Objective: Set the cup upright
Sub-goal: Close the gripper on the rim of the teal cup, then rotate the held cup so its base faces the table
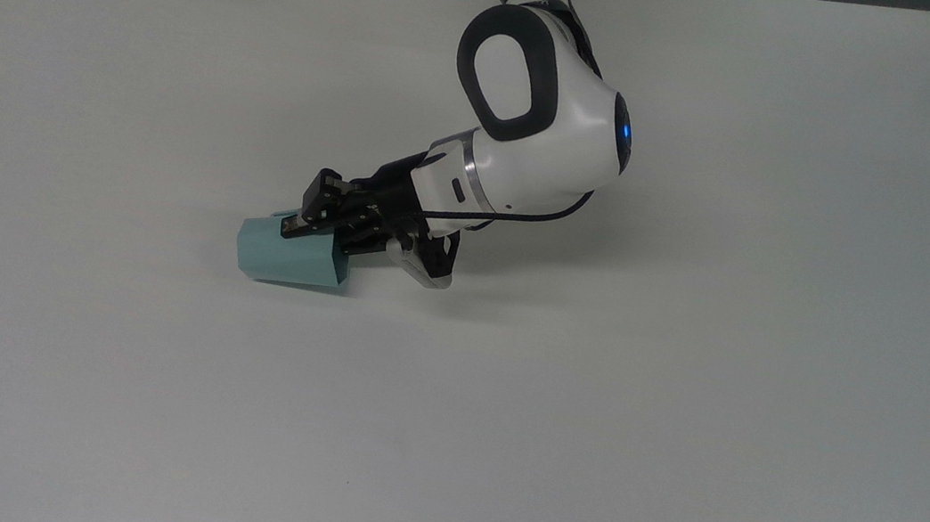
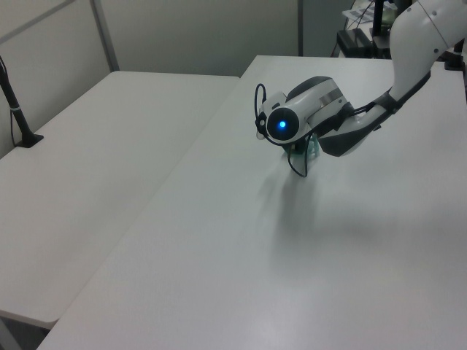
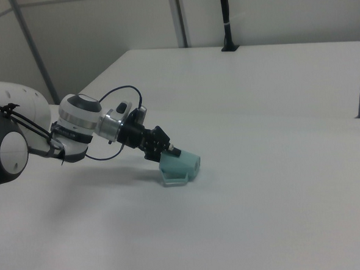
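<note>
The cup (image 1: pixel 286 253) lies on its side on the white bench (image 1: pixel 684 371), left of the middle in the top view, with its long axis running across that view: the narrower end points to the top view's left and the wider end to the top view's right, toward the arm. In the right view the cup (image 3: pixel 180 167) rests low on the bench with one flat face down and its end turned to the right view's right. The arm (image 1: pixel 535 140) reaches down from the far edge of the bench in the top view and slants toward the near left, ending in the gripper (image 1: pixel 316 222) at the cup's wider end. One of the black fingers (image 1: pixel 294 225) lies against the cup's upper face there; the other is hidden behind the cup and the gripper body, so I cannot tell from these views whether the fingers are closed on the cup's wall or merely resting against it. In the left view the wrist, with a blue light on it, covers most of the cup (image 2: pixel 314 148), and only a sliver of teal shows beside it. A second white table (image 2: pixel 95 168) stands just beside the bench on the left view's left.
</note>
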